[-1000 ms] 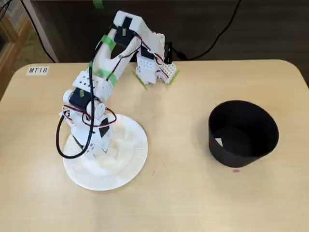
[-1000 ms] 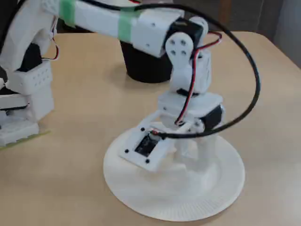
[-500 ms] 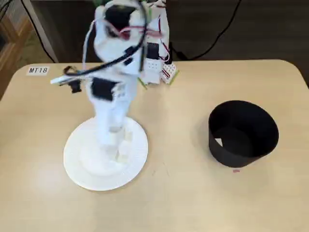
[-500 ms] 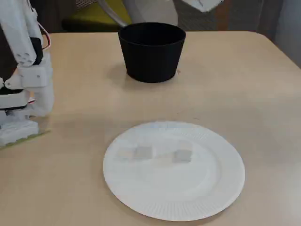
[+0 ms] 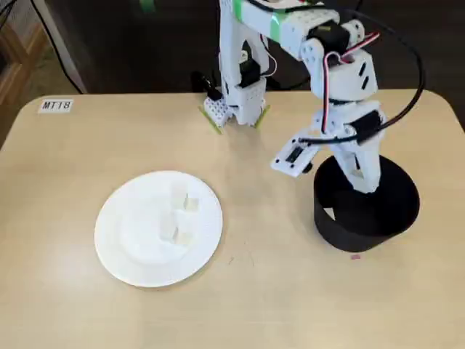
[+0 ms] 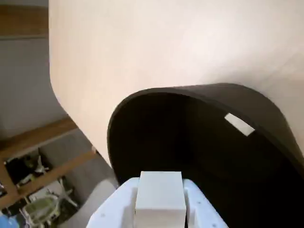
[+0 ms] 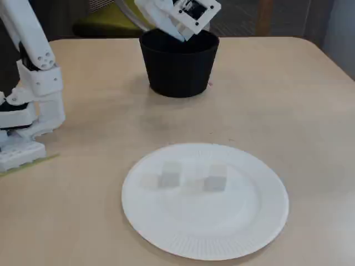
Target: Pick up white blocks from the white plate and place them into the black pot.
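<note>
My gripper [image 5: 365,178] hangs over the black pot [image 5: 350,233], shut on one white block [image 6: 160,194] that shows between its fingers in the wrist view. That view looks down into the pot [image 6: 142,137], where another white block [image 6: 239,124] lies against the inner wall; it also shows in a fixed view [image 5: 329,214]. The white plate [image 5: 116,254] lies at the left with several white blocks [image 5: 179,192] on it. In the other fixed view the gripper [image 7: 171,32] is just above the pot [image 7: 177,72], and the plate [image 7: 222,249] with blocks [image 7: 215,180] is in front.
The arm's white base [image 5: 234,102] stands at the table's back edge, and at the left in the other fixed view [image 7: 25,122]. A label reading MT18 [image 5: 57,105] is stuck at the back left corner. Bare table lies between plate and pot.
The arm has lifted off the plate and swung across to the pot, carrying a white block. The plate is now uncovered.
</note>
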Controlling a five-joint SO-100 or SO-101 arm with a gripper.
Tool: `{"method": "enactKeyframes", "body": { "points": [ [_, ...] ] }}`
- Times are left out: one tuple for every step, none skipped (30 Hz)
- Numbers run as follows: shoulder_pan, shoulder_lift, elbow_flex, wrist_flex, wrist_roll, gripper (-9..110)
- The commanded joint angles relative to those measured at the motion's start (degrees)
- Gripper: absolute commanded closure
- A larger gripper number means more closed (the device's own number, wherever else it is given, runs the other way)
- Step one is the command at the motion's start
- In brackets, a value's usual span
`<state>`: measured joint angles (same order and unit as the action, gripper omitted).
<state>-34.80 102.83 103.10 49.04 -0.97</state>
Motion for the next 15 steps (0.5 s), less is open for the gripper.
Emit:
{"method": "enactKeyframes", "body": {
  "points": [
    [-1.14,0.0,0.18,-2.46,-0.53,103],
    [-1.23,-0.09,0.18,-2.46,-0.62,97],
    [-1.32,-0.18,0.26,-2.46,-1.23,88],
    [-1.41,-0.18,0.26,-2.46,-1.85,81],
    [-1.41,-0.18,0.26,-2.55,-2.2,77],
    [-1.41,-0.18,0.26,-2.55,-2.29,74],
    [-1.14,-0.18,0.26,-2.55,-1.76,71],
    [-0.79,-0.18,0.26,-2.55,-1.58,71],
    [-0.53,-0.18,0.26,-2.55,-1.58,72],
    [-0.26,-0.09,0.26,-2.46,-1.58,74],
    [0.09,0.09,0.26,-2.37,-1.76,75],
    [0.44,0.26,0.09,-2.11,-1.93,80],
    [1.05,0.44,-0.18,-1.41,-2.02,90],
    [1.85,0.97,-0.35,-0.44,-2.02,102],
    [3.16,1.85,-0.44,1.23,-1.58,104]
  ]
}}
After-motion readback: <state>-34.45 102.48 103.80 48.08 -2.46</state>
